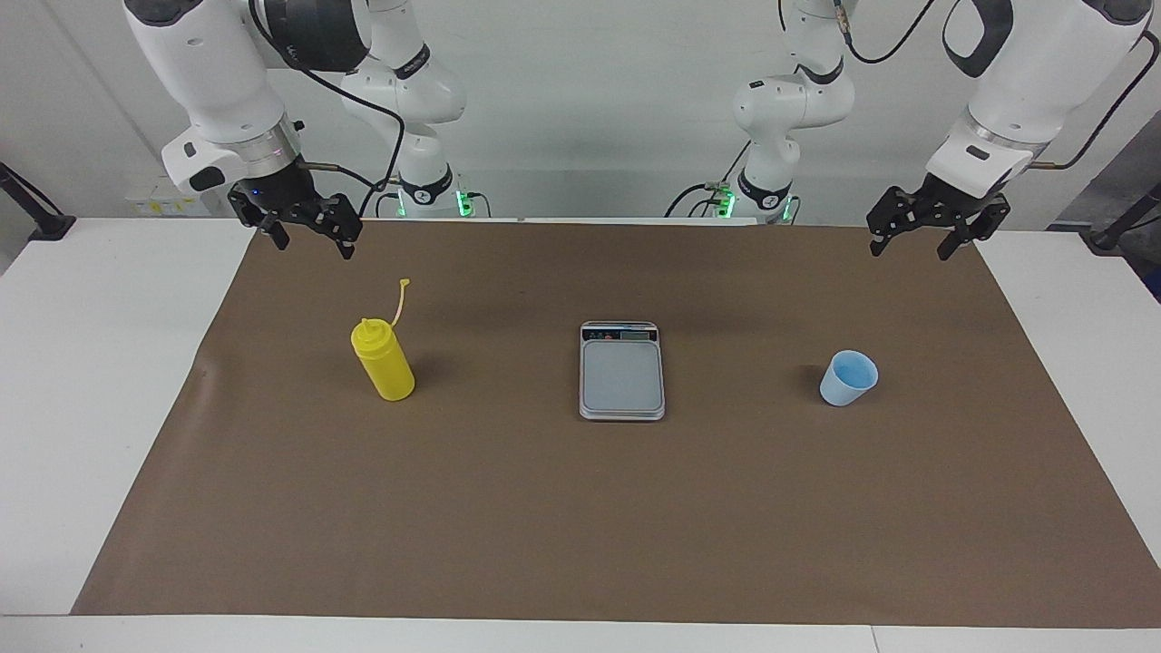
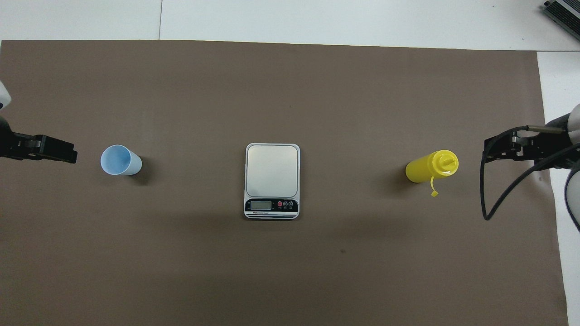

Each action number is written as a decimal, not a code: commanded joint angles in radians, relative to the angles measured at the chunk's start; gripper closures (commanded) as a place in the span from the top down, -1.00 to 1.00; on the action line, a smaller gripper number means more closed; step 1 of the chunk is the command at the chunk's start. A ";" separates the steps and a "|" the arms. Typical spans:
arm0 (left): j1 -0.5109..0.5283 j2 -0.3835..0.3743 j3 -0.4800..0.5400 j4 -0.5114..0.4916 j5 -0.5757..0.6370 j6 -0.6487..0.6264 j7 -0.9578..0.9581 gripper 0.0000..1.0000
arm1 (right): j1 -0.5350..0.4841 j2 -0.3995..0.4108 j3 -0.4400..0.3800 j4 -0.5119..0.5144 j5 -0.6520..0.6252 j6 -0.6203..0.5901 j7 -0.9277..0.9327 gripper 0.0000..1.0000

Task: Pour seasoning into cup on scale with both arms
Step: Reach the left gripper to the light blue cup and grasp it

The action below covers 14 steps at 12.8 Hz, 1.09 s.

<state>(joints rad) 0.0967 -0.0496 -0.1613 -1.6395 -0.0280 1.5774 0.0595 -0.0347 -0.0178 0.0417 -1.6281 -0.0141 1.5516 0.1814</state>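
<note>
Hovering open and empty: left gripper [image 1: 914,240] near cup [image 1: 849,378], right gripper [image 1: 311,238] near seasoning [image 1: 384,361]; scale [image 1: 621,371] stands between, well apart.

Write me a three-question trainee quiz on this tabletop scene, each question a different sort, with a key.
1. True or false: the cup already stands on the scale.
2. Multiple choice: the seasoning stands toward which end of the table? A) the left arm's B) the right arm's C) the middle
3. Fill in: the left gripper and the right gripper each hold ____.

Key: 1 false, the cup stands on the brown mat toward the left arm's end; 2 B; 3 nothing.
</note>
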 commanded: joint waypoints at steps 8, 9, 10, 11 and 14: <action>0.014 -0.015 0.005 -0.031 -0.013 0.056 -0.010 1.00 | -0.014 -0.004 0.006 0.115 0.010 -0.019 -0.017 1.00; 0.017 -0.013 0.008 -0.032 -0.013 0.059 -0.010 1.00 | -0.011 -0.001 0.007 0.143 0.010 -0.045 -0.011 1.00; 0.038 -0.013 0.006 -0.051 -0.013 0.081 -0.010 1.00 | -0.016 0.024 0.009 0.183 0.010 -0.063 -0.011 1.00; 0.049 -0.015 0.006 -0.075 -0.013 0.110 -0.010 1.00 | -0.017 0.035 0.009 0.209 0.010 -0.065 -0.011 1.00; 0.083 -0.010 0.008 -0.135 -0.013 0.169 -0.012 1.00 | -0.016 0.041 0.009 0.223 0.010 -0.099 0.001 1.00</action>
<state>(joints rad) 0.1407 -0.0474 -0.1472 -1.7132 -0.0280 1.6861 0.0529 -0.0373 -0.0058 0.0427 -1.4505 -0.0133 1.4926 0.1815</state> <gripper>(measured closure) 0.000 0.000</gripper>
